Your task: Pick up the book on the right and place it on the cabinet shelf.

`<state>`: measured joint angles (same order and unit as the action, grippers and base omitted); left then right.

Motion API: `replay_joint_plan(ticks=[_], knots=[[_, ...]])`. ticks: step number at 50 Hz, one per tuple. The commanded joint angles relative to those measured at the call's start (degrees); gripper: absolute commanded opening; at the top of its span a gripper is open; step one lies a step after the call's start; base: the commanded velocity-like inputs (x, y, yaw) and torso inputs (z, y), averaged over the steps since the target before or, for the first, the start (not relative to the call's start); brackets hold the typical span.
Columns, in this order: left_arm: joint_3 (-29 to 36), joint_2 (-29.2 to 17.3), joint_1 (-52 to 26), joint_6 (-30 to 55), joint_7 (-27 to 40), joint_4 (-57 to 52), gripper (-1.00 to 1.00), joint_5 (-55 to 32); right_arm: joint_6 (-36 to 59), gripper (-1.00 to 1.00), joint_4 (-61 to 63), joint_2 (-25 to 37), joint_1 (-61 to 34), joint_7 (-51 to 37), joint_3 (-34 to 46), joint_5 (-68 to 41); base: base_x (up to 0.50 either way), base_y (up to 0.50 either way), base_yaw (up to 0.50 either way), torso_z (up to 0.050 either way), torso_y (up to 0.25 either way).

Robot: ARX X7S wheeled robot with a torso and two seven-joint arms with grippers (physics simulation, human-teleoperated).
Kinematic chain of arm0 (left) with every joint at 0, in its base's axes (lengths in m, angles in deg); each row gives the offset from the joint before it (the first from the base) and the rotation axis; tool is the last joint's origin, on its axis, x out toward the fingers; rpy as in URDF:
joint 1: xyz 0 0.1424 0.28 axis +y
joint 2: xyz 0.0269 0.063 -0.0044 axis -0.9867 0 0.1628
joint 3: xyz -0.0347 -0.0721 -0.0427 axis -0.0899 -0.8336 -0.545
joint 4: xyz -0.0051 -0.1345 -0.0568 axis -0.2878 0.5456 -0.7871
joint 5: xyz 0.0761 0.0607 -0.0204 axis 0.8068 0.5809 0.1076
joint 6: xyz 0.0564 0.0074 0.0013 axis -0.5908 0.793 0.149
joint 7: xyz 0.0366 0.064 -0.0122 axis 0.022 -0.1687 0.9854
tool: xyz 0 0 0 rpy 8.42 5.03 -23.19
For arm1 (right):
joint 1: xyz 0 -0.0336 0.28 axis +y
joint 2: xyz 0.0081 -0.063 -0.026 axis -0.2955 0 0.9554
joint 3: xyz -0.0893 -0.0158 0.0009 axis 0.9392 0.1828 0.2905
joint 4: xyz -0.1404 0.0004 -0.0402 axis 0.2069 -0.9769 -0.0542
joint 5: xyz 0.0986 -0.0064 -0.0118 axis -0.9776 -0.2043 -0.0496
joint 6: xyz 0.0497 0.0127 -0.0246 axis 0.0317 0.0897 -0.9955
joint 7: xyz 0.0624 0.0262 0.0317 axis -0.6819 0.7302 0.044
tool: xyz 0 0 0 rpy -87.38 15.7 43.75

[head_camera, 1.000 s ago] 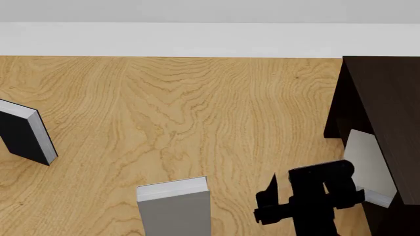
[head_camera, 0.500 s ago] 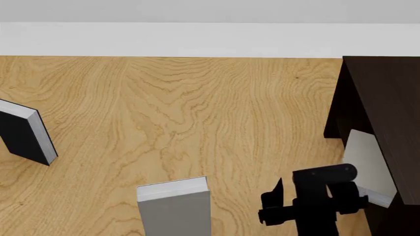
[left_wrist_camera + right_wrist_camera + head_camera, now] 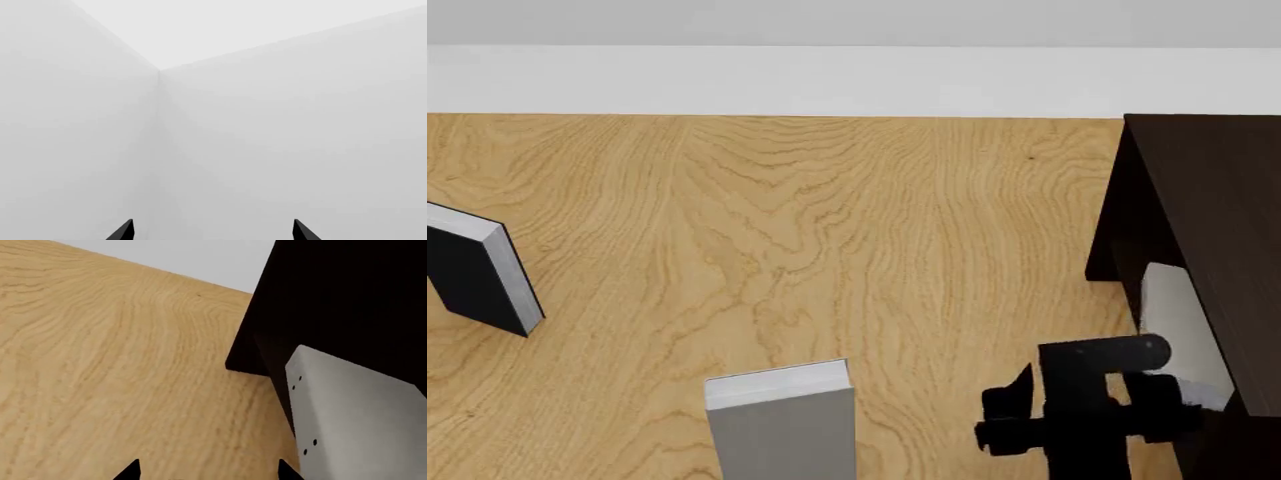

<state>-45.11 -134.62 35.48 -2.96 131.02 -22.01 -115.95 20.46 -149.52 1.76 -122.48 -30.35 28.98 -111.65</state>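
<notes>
The light-grey book [image 3: 1184, 320] leans inside the open side of the very dark cabinet [image 3: 1214, 190]. The shelf board under it is too dark to make out. In the right wrist view the book [image 3: 353, 415] shows as a grey slab against the cabinet [image 3: 333, 300]. My right gripper [image 3: 1081, 398] is just left of the book, open and empty. Its tips [image 3: 208, 471] have only wood between them. My left gripper [image 3: 212, 231] is open and empty, facing a bare white wall corner, and is out of the head view.
A twin grey book [image 3: 781, 420] stands at the front middle of the wood surface [image 3: 827, 220]. A black-covered book [image 3: 481, 275] stands at the far left. A white wall band [image 3: 827, 80] runs along the back.
My right gripper has shifted right, towards the cabinet, and a little lower in the head view. The grey book looks narrower and sits further inside the cabinet.
</notes>
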Motion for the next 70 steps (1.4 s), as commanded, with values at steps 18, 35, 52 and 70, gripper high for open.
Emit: replay_joint_plan(ticks=[18,35,52,70], knots=[[-0.1,-1.5,-0.1,0.0,1.0,0.0,1.0,-0.4,1.6,1.0,-1.4,3.1,-0.9,-6.9,-24.7,12.3,0.0,0.0,0.0,0.0,0.0],[0.0,-1.4,-0.1,0.0,1.0,0.0,1.0,-0.3,-0.6,1.0,-1.3,2.1,-1.0,-5.3,-28.8,18.4,0.0,0.0,-0.01,0.0,0.001],[-0.1,0.1,0.0,0.0,0.0,0.0,1.0,0.1,17.4,1.0,34.9,1.4,10.9,-0.3,-26.6,16.7,0.0,0.0,0.0,0.0,0.001],[-0.3,1.7,0.0,0.0,-1.0,0.0,1.0,0.4,28.1,1.0,57.4,2.7,17.0,2.9,-24.9,13.4,0.0,0.0,0.0,0.0,0.0]])
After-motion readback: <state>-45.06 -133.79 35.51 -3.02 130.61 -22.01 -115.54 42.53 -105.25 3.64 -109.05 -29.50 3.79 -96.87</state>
